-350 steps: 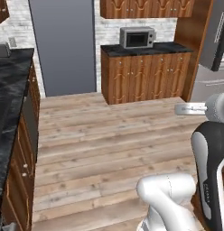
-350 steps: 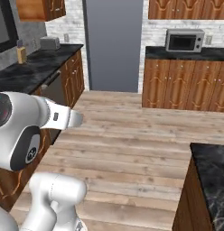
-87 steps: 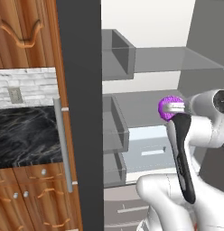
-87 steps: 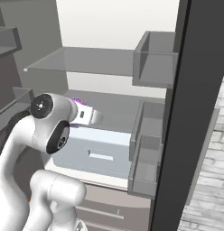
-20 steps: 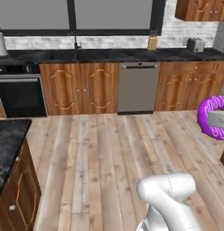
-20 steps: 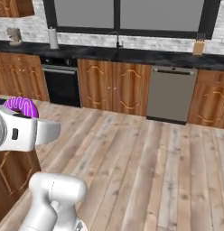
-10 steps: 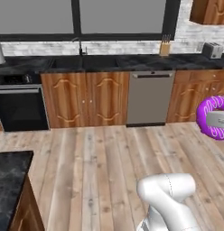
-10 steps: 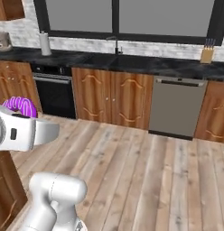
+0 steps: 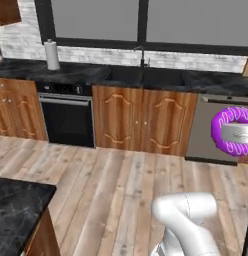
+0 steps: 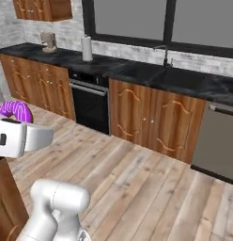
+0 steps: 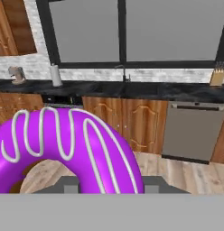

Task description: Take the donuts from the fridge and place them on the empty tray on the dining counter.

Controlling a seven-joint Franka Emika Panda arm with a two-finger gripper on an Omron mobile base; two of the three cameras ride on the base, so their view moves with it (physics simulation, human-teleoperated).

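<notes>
We have the purple donut [image 11: 64, 149] clamped in our gripper [image 9: 237, 134], held up in the air and well off the floor. In the hand view it sits right against the camera, pinched between the jaws at its right side. In the left base view a grey finger [image 9: 235, 133] lies across the ring's middle.

We judge the task to be about a quarter done: one donut is out of storage and in hand, nothing has been set down, and the second one must still be fetched afterwards. What is left for this piece is to carry it to the small tray and release it there; neither that tray nor the fridge appears around us at present.

The donut is a thick ring, glossy magenta-purple icing on top with a thin white zigzag drizzle running round it, and a sliver of brown dough showing at its lower left edge in the hand view. It looks whole and unsquashed.

Just below and to the gripper's left, a black marble corner [image 9: 18, 202] juts in, possibly the dining counter, though we cannot tell. Beyond the gripper lies pale plank floor [image 10: 151, 188]. Far ahead stands the wall run: an oven [image 9: 67, 120], wooden cabinet doors [image 9: 143, 120], a grey dishwasher [image 11: 191, 131], a faucet [image 11: 124, 72], a paper towel roll [image 9: 51, 54] and dark-framed windows [image 11: 127, 29].
</notes>
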